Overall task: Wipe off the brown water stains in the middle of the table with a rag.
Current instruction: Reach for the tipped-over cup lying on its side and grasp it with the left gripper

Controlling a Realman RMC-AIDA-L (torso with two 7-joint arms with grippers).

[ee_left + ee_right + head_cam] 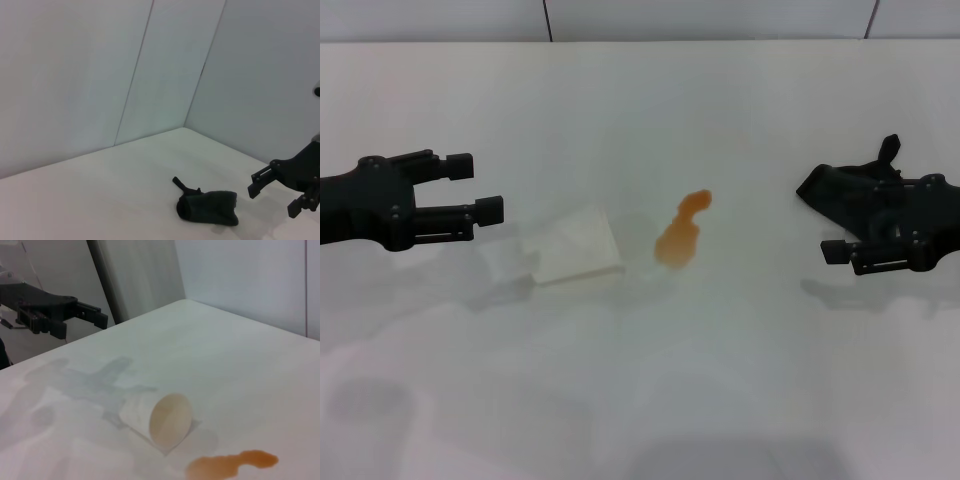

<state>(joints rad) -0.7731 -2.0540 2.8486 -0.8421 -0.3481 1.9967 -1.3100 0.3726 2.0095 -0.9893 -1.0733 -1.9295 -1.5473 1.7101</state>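
- Brown water stains (682, 233) lie mid-table (640, 400), untouched.
- Tipped plastic cup (578, 247) rests just left of the stains.
- Rag (209, 207) lies bunched well right of the stains, under the right gripper (840, 252); that gripper is open and empty.
- Left gripper (478, 188) hovers beyond the cup, released and empty.

Left tool (480, 187) level at the left, fingers spread; right tool (842, 252) low at the right, fingers parted.
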